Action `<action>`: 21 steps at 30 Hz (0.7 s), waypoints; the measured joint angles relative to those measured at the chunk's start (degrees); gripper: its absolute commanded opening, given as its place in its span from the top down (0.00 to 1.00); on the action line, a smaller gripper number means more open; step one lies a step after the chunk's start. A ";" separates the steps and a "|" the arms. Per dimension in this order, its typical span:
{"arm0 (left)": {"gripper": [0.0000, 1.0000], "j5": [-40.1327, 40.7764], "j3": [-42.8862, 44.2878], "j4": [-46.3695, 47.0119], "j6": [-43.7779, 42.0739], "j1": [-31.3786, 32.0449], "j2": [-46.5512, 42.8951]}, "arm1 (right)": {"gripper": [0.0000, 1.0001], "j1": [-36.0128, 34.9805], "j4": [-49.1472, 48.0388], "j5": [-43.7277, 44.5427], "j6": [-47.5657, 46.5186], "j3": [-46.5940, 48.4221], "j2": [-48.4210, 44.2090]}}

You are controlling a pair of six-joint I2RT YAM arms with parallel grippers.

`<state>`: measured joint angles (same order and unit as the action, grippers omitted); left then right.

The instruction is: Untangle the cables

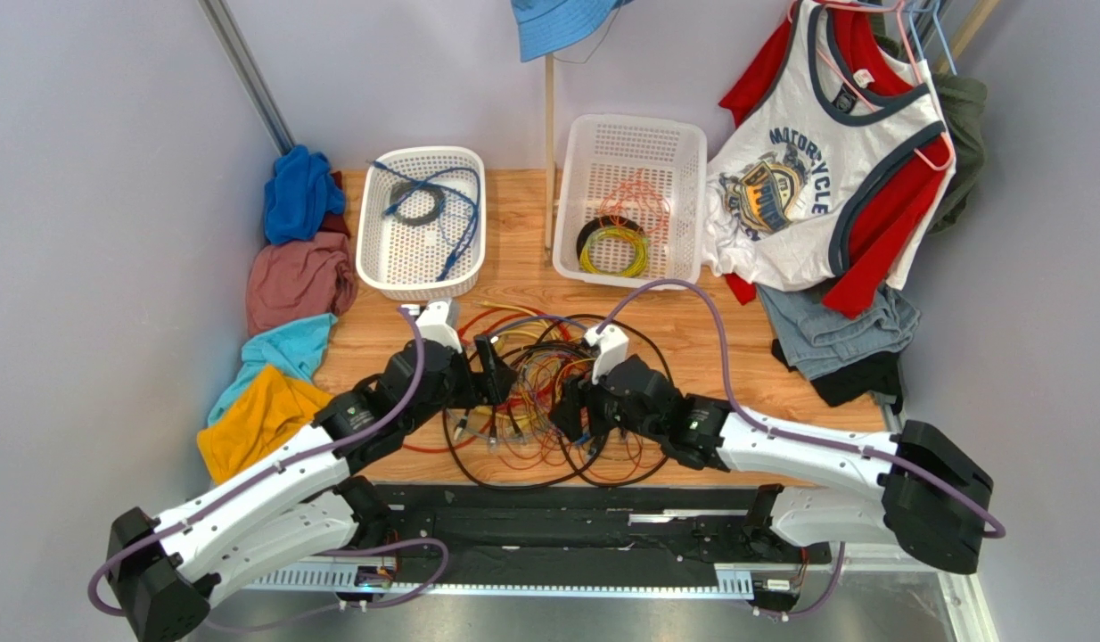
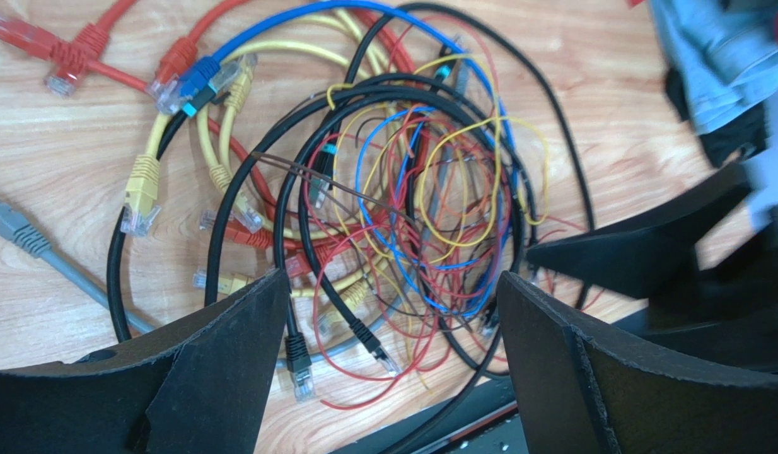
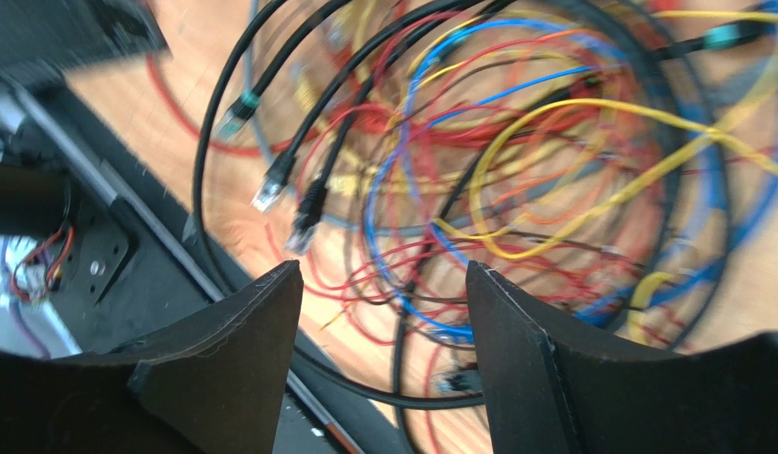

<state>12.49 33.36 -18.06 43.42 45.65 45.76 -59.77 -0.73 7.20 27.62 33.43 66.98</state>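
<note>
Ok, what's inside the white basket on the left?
A loose blue cable and a small dark ring coil lie in the left basket. They cover parts of its floor, and nothing else shows there.

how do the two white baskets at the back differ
The left basket holds a blue cable and a small dark ring coil; the right basket holds a yellow-green and black coil with thin orange wires. The left basket looks smaller and slightly turned; the right basket looks larger and squarer. Both are white, perforated, at the far edge of the table.
</note>
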 measured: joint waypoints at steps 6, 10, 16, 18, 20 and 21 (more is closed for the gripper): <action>0.11 1.62 -0.52 -2.58 1.03 0.00 -7.10 | 0.32 -2.54 -3.72 -2.47 -0.13 0.35 8.52; 0.11 2.23 -1.31 -4.92 1.81 0.00 -10.80 | 0.33 -2.71 -3.96 -2.21 -0.57 2.97 15.98; 0.12 2.47 -3.48 -7.08 3.10 0.00 -13.40 | 0.74 -2.71 -2.29 1.49 -1.84 8.44 24.22; 0.12 2.54 -3.54 -7.58 3.19 0.00 -13.40 | 0.79 -2.71 -1.95 2.25 -2.14 9.42 24.96; 0.12 2.67 -3.54 -7.80 3.19 0.00 -13.40 | 0.94 -2.71 -1.79 2.80 -2.40 9.92 24.96; 0.12 2.78 -3.54 -7.91 3.17 0.00 -13.46 | 1.00 -2.71 -1.42 3.02 -2.64 10.36 24.96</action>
<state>15.27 29.82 -25.98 46.59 45.65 32.29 -62.48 -2.15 10.22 24.97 43.79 91.94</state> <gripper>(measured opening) 0.883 0.154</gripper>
